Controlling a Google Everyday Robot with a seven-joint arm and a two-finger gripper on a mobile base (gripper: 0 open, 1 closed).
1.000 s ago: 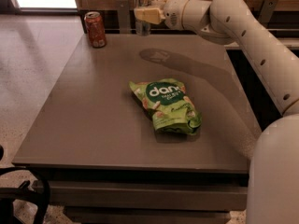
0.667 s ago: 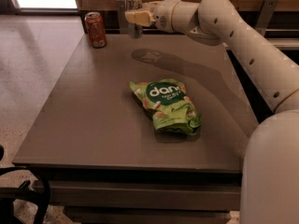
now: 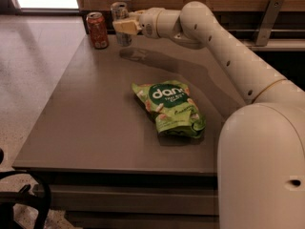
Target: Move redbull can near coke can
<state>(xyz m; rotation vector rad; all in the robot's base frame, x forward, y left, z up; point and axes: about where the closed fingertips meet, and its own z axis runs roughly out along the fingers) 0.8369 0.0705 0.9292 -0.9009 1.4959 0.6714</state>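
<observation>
The redbull can (image 3: 120, 16), slim and silver-grey with a shiny top rim, is at the table's far left, held in my gripper (image 3: 124, 26), which is shut on it about mid-height. The can's base is close to the tabletop; I cannot tell if it touches. The coke can (image 3: 97, 30), red-orange with a silver top, stands upright on the table just left of the redbull can, with a small gap between them. My white arm (image 3: 214, 42) reaches in from the right across the table's far side.
A green snack bag (image 3: 169, 108) lies flat near the middle of the grey table (image 3: 90, 128). A wooden wall and dark rail (image 3: 267, 20) run behind the table's far edge. The floor (image 3: 28, 75) lies to the left. A black chair part (image 3: 24, 199) is at the bottom left.
My gripper has carried the redbull can leftward along the table's far side and lower, so it is now close beside the coke can. The coke can and snack bag have not moved.
</observation>
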